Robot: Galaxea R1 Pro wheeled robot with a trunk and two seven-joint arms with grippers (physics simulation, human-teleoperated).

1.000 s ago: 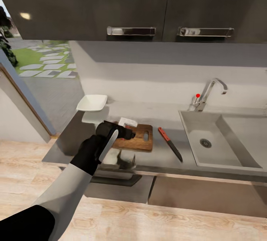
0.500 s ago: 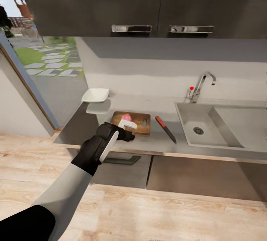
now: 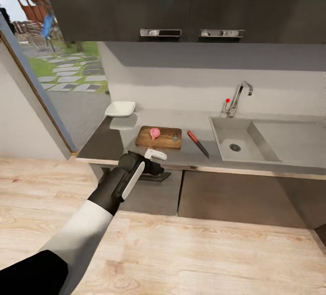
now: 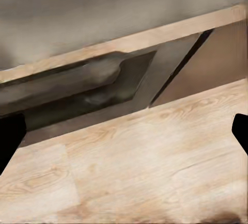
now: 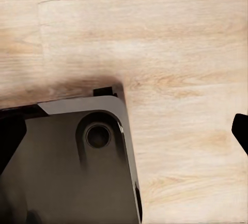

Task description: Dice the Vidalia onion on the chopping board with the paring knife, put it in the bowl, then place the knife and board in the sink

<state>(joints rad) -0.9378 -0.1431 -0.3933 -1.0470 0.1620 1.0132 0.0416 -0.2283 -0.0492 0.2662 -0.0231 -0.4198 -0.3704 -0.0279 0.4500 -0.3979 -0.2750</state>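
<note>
The pinkish Vidalia onion (image 3: 155,132) rests on the brown chopping board (image 3: 165,140), which lies flat on the grey countertop (image 3: 199,122). Just right of the board lies the red-handled paring knife (image 3: 198,143), blade toward the front edge. At the counter's far left corner stands the white bowl (image 3: 120,108). The sink (image 3: 225,130) with its chrome tap (image 3: 236,99) is to the right. My left gripper (image 3: 157,161) hangs open in front of the counter's front edge, below the board and holding nothing. My left gripper (image 4: 124,131) and right gripper (image 5: 124,131) both show fingertips wide apart.
Dark wall cabinets (image 3: 190,5) hang above the counter. Dark base cabinets (image 3: 226,195) stand under it, with a recessed handle (image 4: 88,87) close to my left gripper. A glass door (image 3: 27,82) is at the left. Wood floor (image 3: 203,258) lies below, and the robot's base (image 5: 67,162) is under the right gripper.
The head camera has pulled back, so the counter looks smaller and farther. My left gripper, earlier over the board, is now in front of the counter edge, and the onion is uncovered.
</note>
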